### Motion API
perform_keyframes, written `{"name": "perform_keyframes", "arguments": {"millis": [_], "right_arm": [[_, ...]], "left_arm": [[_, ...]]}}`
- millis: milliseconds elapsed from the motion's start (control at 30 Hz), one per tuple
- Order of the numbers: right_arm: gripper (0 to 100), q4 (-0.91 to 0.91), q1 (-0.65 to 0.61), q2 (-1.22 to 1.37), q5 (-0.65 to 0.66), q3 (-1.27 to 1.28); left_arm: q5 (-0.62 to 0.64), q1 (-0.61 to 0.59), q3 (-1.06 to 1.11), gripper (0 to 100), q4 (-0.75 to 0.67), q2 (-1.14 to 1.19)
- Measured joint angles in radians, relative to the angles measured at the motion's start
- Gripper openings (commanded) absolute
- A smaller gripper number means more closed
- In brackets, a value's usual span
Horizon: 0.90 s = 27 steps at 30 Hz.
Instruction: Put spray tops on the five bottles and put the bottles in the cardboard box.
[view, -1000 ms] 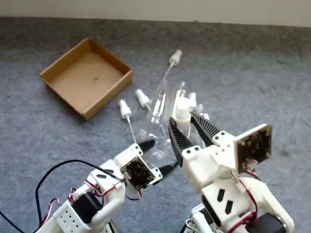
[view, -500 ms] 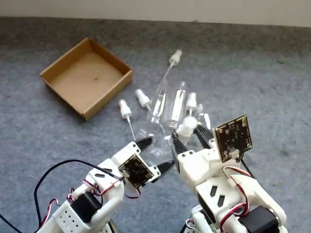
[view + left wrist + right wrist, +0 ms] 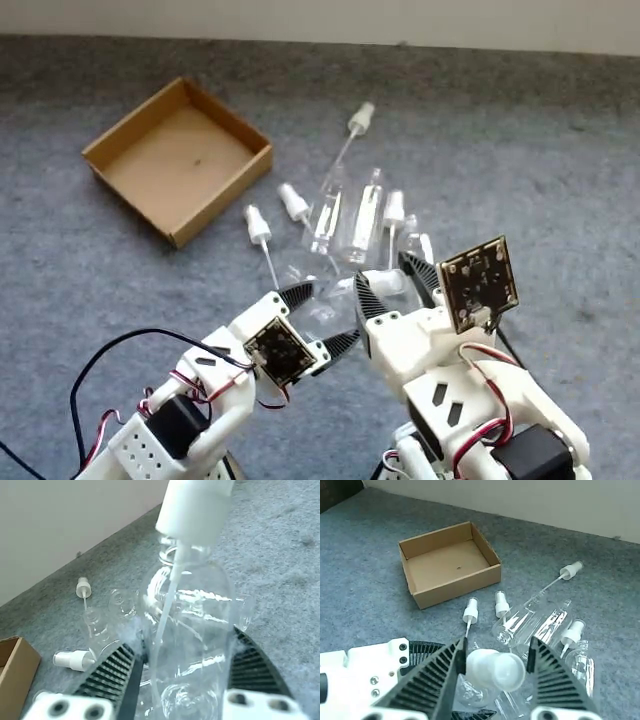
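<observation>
The grey tabletop (image 3: 520,150) carries everything. The cardboard box (image 3: 222,198) sits open, well ahead of the left pincer (image 3: 312,318) and off to its left. The right wrist view looks in over its near wall. The left pincer is clenched on a clear bottle (image 3: 187,630), which is a faint glint between the jaws in the high view. The left wrist view shows it plainly, neck pointing away from the pincer. Just to the right, the right pincer (image 3: 392,283) stands open around a white spray top (image 3: 495,669). The left wrist view adds that this cap sits tilted just above the bottle's neck, its thin tube running down inside. Loose bottles (image 3: 328,212) lie ahead of both pincers, with loose spray tops (image 3: 258,225) among them
</observation>
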Motion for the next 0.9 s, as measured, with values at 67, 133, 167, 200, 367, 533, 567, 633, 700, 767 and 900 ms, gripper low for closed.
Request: {"name": "perform_keyframes", "arguments": {"millis": [67,133,167,200,367,533,567,633,700,767,900], "right_arm": [[17.3,-0.021,0.0,0.0,0.0,0.0],[17.3,-0.049,0.0,0.0,0.002,0.0],[17.3,-0.06,0.0,0.0,0.003,0.0],[17.3,-0.068,0.0,0.0,0.009,-0.005],[17.3,-0.074,0.133,0.0,0.084,-0.11],[16.7,-0.074,0.305,-0.002,0.1,-0.155],[15.3,-0.074,0.315,-0.002,0.1,-0.144],[10.1,-0.075,0.318,-0.002,0.1,-0.104],[3.7,-0.084,0.316,-0.002,0.1,-0.044],[0.1,-0.086,0.315,-0.002,0.1,0.023],[0.8,-0.172,0.318,0.0,0.1,0.178]], "left_arm": [[0.0,0.0,0.0,9,0.0,0.0],[0.0,0.0,0.0,9,0.0,0.0],[0.0,0.0,0.0,9,0.0,0.0],[0.0,0.0,0.0,9,0.0,0.0],[0.0,-0.052,0.0,9,0.0,0.0],[0.0,-0.169,-0.005,9,0.0,0.0],[0.0,-0.192,-0.005,9,0.0,0.0],[0.0,-0.224,-0.005,9,0.0,0.0],[0.0,-0.242,-0.005,9,0.0,0.0],[0.0,-0.252,-0.005,9,0.0,0.0],[0.0,-0.262,-0.005,9,0.0,0.0]]}}
